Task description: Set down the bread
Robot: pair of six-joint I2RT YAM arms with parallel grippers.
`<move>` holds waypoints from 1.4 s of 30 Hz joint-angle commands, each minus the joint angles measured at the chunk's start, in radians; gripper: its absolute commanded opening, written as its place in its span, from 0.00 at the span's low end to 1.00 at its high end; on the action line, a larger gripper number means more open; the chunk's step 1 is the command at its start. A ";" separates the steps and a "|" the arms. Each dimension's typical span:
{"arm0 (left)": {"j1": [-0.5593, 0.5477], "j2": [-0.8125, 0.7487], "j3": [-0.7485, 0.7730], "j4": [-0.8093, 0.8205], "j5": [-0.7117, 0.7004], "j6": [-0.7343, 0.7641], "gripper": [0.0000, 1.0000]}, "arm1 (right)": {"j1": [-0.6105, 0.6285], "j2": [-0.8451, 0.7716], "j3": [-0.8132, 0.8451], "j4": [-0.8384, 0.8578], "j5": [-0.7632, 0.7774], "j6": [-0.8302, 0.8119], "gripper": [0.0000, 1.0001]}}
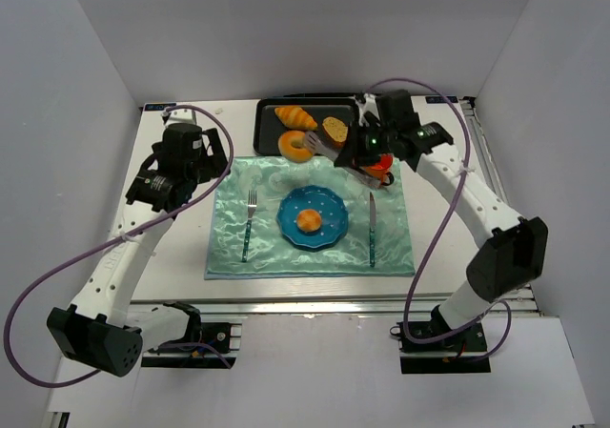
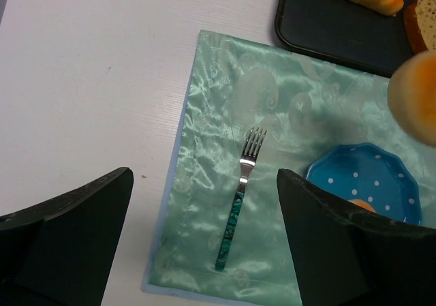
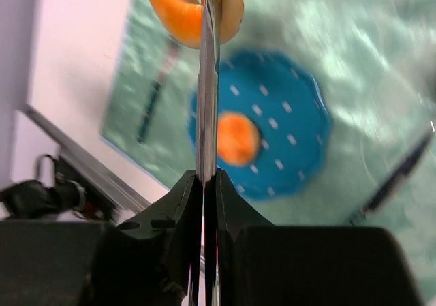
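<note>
Right gripper was pressed together on metal tongs, which pinched a ring-shaped bagel at upper centre of the top view, over the lower edge of the black tray. Below it, a blue dotted plate carried a small bun. Left gripper hung spread, holding nothing, at the green placemat's left edge.

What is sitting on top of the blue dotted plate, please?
One small round orange bun sits near the centre of the plate. Nothing else rests on it. The patch of plate under the bun is hidden.
</note>
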 commanded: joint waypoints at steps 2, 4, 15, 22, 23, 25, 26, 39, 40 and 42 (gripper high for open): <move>0.002 -0.018 -0.019 0.021 0.037 -0.017 0.98 | -0.006 -0.089 -0.155 -0.027 0.113 -0.071 0.02; 0.002 -0.016 -0.016 0.021 0.039 -0.020 0.98 | -0.006 -0.127 -0.225 -0.025 0.154 -0.082 0.02; 0.003 -0.009 -0.014 0.013 0.048 -0.026 0.98 | -0.006 -0.215 -0.383 -0.040 0.171 -0.128 0.00; 0.002 -0.010 -0.019 0.008 0.040 -0.028 0.98 | -0.006 -0.246 -0.431 -0.045 0.136 -0.123 0.01; 0.002 -0.010 -0.020 0.010 0.040 -0.028 0.98 | -0.006 -0.247 -0.436 -0.046 0.128 -0.125 0.01; 0.002 -0.009 -0.022 0.012 0.040 -0.028 0.98 | -0.003 -0.246 -0.439 -0.048 0.112 -0.125 0.01; 0.002 -0.009 -0.023 0.012 0.040 -0.029 0.98 | -0.002 -0.244 -0.437 -0.050 0.107 -0.128 0.01; 0.002 -0.006 -0.028 0.019 0.039 -0.025 0.98 | 0.037 -0.204 -0.431 -0.066 0.055 -0.143 0.12; 0.002 -0.006 -0.030 0.019 0.040 -0.025 0.98 | 0.037 -0.203 -0.431 -0.069 0.055 -0.143 0.18; 0.002 -0.004 -0.030 0.022 0.042 -0.025 0.98 | 0.038 -0.200 -0.431 -0.073 0.061 -0.143 0.26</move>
